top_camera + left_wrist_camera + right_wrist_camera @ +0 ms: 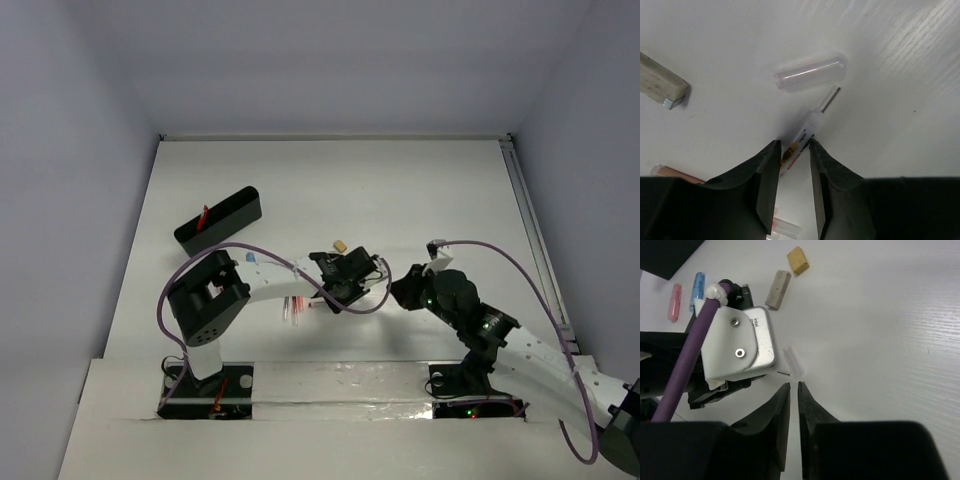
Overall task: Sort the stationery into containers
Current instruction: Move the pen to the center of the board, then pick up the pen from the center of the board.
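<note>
Left gripper [794, 145] straddles an uncapped white pen [807, 125] on the table [900, 60], its jaws a narrow gap apart and not pinching. The pen looks light, stiff and slick (a smooth plastic barrel). It is best taken across mid-barrel, clear of the thin tip. A clear cap [811, 72] lies at three o'clock, where the right gripper [790, 387], barely parted and empty, crowds in. A beige eraser [660, 80] sits at twelve o'clock, and the black box [219, 221] lies farthest off, toward ten.

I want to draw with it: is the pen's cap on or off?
Off. The clear cap lies on the table, apart from the pen, whose thin tip is bare.
</note>
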### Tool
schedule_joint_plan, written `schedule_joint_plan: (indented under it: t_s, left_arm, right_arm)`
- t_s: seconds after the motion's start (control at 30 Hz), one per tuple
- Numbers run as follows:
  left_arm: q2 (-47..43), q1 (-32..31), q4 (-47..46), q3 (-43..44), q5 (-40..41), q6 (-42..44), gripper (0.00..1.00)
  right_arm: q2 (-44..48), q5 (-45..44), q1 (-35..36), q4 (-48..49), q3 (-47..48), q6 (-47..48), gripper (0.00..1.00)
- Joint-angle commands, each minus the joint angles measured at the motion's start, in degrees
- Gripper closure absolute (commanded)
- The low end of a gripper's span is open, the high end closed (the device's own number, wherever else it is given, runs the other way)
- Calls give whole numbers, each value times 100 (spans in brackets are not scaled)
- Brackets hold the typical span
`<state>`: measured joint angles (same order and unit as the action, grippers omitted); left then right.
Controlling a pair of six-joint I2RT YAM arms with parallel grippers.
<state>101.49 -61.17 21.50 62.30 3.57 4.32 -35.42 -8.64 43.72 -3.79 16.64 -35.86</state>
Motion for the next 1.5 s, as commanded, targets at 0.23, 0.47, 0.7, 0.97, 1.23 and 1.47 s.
schedule_joint_plan:
  t_s: [0.23,0.47,0.7,0.97,1.23,1.47]
  left_arm:
    - [-33,-203,417,-148,135,-344,97]
    - [-340,-203,233,-174,126,-361,100]
    - [-1245,-142,-128,-263,178,-553,100]
    - [-2561,25,-839,-587,380,-818,100]
    - [-4135,263,-1165,-834,451,-1214,100]
    - [-4893,386,-1499,-1132,548,-1425,100]
  right_arm:
    - [305,-172,-22,-77,164,-141,90]
    - [1124,-401,-22,-631,102,-308,100]
    - [880,-147,-22,-527,102,-317,100]
    - [-244,424,-22,431,23,-466,100]
    - [-2372,1181,-22,1530,304,-633,100]
    - [-3875,1655,-22,1943,857,-624,100]
